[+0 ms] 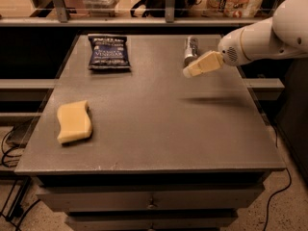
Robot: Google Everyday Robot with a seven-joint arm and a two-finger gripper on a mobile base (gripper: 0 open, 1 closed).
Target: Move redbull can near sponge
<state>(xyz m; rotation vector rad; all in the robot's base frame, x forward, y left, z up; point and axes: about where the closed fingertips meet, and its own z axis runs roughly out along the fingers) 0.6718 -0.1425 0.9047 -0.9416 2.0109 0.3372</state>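
The redbull can [191, 49] is slim and silver-grey and lies on its side near the far right of the grey table [159, 119]. The sponge [73, 121], a pale-yellow block with wavy edges, lies near the table's left front. My gripper [189, 72] with cream-coloured fingers reaches in from the right on a white arm [262, 35]. It hangs above the table, just in front of the can's near end, and partly covers it.
A dark blue chip bag [109, 52] lies at the far left of the table. A shelf with a rail [144, 20] runs behind the table. Drawers [149, 201] sit under the front edge. Cables [12, 143] lie on the floor at left.
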